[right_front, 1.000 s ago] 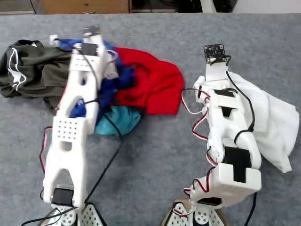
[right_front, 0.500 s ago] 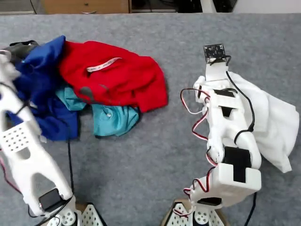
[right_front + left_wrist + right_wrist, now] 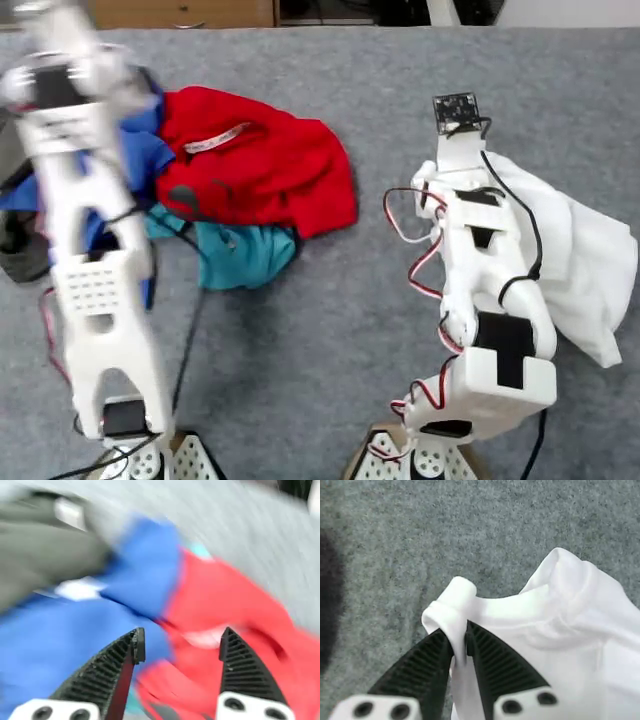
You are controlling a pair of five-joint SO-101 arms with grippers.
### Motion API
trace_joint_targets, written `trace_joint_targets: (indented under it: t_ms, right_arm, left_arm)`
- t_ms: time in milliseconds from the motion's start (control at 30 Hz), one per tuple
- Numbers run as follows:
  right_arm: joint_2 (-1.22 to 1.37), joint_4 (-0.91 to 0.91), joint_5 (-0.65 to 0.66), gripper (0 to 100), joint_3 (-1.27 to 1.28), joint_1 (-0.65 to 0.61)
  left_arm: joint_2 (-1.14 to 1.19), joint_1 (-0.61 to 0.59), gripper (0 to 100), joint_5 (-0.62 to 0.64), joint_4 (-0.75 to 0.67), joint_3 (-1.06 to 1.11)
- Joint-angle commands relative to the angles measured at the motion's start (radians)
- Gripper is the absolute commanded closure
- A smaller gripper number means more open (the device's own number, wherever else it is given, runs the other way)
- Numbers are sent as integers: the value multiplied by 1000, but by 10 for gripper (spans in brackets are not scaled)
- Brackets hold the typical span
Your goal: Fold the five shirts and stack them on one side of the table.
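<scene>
A pile of shirts lies at the far left: a red shirt on top, a teal shirt under its near edge, a blue shirt to its left, and a dark olive shirt at the table's left edge. My left arm stretches over the blue shirt. My left gripper hangs open above the blue shirt and the red shirt, holding nothing. A white shirt lies at the right under my right arm. My right gripper is shut on a fold of the white shirt.
Grey carpet-like cloth covers the table, with open room between the two arms and along the far side. A wooden cabinet stands beyond the far edge. Cables trail from both arm bases.
My left arm swung off the pile to the left edge, then back over the blue shirt. The red shirt now lies spread out on top. The right arm kept still.
</scene>
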Motion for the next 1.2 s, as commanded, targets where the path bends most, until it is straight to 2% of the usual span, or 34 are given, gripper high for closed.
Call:
trace_joint_targets:
  t_ms: [0, 167, 267, 333, 400, 467, 533, 600, 700, 900, 1067, 1167]
  right_arm:
    - [-48, -17, 9, 996, -12, -15]
    - [-48, -17, 9, 996, -12, -15]
    - [-48, -17, 9, 996, -12, -15]
    - [-48, -17, 9, 996, -12, -15]
    - [-48, -17, 9, 996, -12, -15]
    - [-48, -17, 9, 996, -12, -15]
    - [-48, -17, 9, 996, -12, -15]
    - [-48, -15, 9, 996, -12, -15]
    - [-48, -15, 9, 996, -12, -15]
    - [-48, -15, 9, 996, -12, -15]
    - [-48, -15, 9, 996, -12, -16]
    - [-48, -15, 9, 996, -12, -16]
  left_arm:
    - [-22, 107, 747, 18, -23, 281]
    - [122, 127, 747, 71, -170, 571]
    - [206, 150, 747, 63, -112, 605]
    - [219, 141, 747, 63, -38, 557]
    - [242, 106, 769, 69, -35, 537]
    - [259, 75, 847, 64, -37, 514]
    - [275, 26, 981, 63, -40, 459]
    - [282, -44, 960, 71, -34, 381]
    - [245, -143, 978, 72, -9, 213]
    - [-21, -290, 982, 64, 6, -275]
    - [-298, -446, 982, 72, -114, -215]
    - [-320, -534, 982, 66, -198, -178]
